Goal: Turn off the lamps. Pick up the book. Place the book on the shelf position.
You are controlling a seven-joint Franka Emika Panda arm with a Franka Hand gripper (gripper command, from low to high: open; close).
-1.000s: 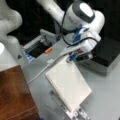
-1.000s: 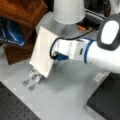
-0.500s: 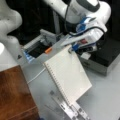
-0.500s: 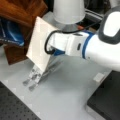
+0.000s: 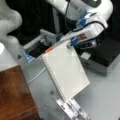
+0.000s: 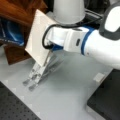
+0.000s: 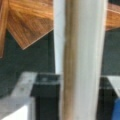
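The book [image 5: 66,72] is a white spiral-bound notebook hanging tilted in the air, with its lower corner just above the small silver rack [image 5: 71,108]. My gripper [image 5: 71,44] is shut on the book's upper edge. In a front view the book [image 6: 37,37] leans in front of the dark reddish-brown shelf position [image 6: 15,53], held by my gripper [image 6: 51,47]. The shelf position [image 5: 12,95] lies at a front view's bottom left, below and left of the book. In the wrist view the book's edge [image 7: 80,60] fills the middle, with the wood [image 7: 32,20] behind it. A white lamp shade is in view.
A black-topped silver box [image 5: 105,57] stands at a front view's right, also seen at the bottom right corner [image 6: 107,102]. A grey open box [image 5: 37,48] sits behind the book. A large white rounded body [image 5: 8,22] stands at the left. The silver rack [image 6: 37,73] rests on the pale table.
The book has risen out of the silver rack with my gripper, moving up and toward the wooden block over the last second.
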